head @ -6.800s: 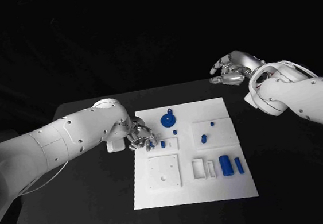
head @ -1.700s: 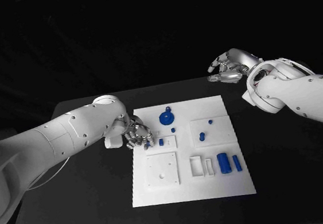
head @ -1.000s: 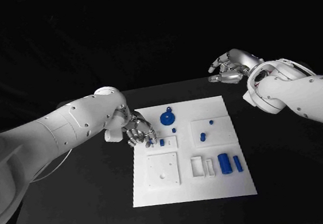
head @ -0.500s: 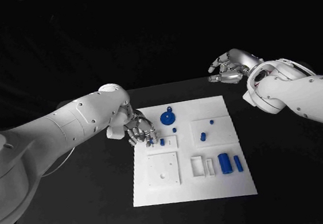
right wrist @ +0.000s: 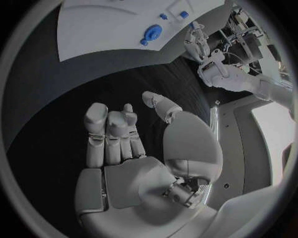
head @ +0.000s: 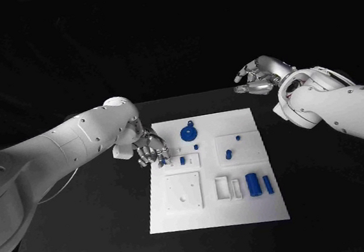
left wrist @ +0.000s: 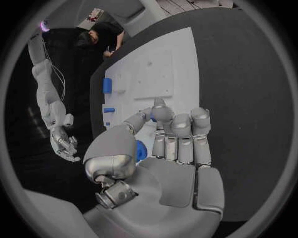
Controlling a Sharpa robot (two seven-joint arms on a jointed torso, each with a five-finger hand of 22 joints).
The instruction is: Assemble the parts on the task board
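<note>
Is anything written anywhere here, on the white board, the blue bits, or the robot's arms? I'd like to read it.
No readable text.
Task board: plain white, with no lettering or numbers.
Blue parts, such as the round one: no markings visible.
Left hand and right hand: no brand or label can be made out.

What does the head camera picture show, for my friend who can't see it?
The robot's left hand hovers at the left edge of a white task board dotted with small blue parts. Its right hand waits, empty, over the black table's far edge.
</note>
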